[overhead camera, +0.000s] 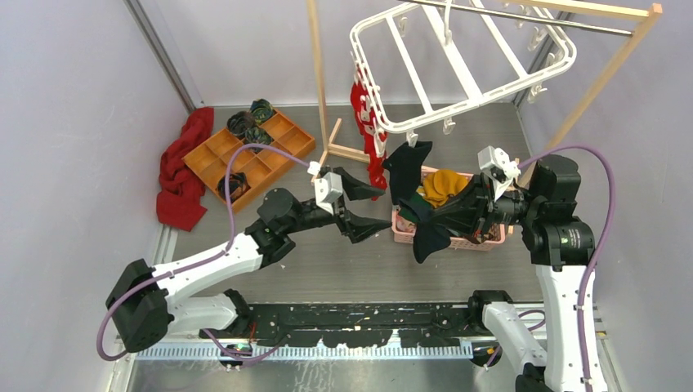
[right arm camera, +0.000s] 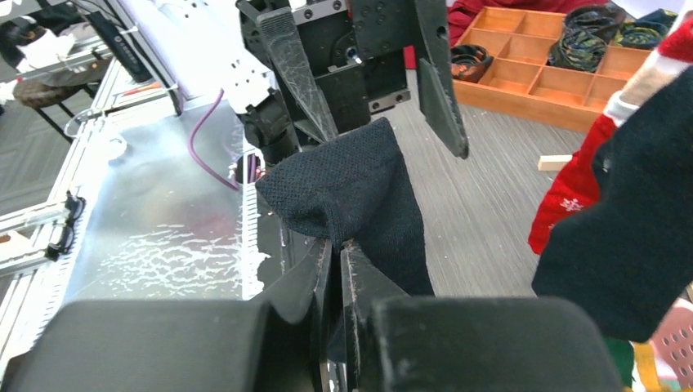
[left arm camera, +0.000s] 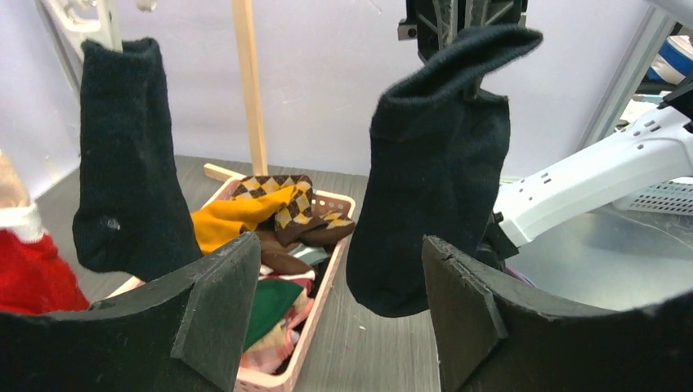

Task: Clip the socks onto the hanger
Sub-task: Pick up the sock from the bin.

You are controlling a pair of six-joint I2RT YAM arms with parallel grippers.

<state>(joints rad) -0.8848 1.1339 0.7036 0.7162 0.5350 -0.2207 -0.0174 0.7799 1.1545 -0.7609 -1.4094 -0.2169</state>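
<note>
- Right gripper (right arm camera: 337, 245), jaws pinching the upper end of a black sock (right arm camera: 359, 192), holds it dangling over the left end of the pink basket (left arm camera: 337, 198), apparently to keep the fabric free for clipping.
- Left gripper (overhead camera: 382, 209), jaws spread wide, faces that sock from the basket's left, seemingly ready to steady it.
- The hanger (overhead camera: 462, 69) hangs above and behind the basket. A second black sock (left arm camera: 122, 163) already hangs from a clip above the basket's left end.
- A mustard sock (left arm camera: 229, 222) and an argyle sock (left arm camera: 290, 204) lie in the basket, waiting to be clipped.
</note>
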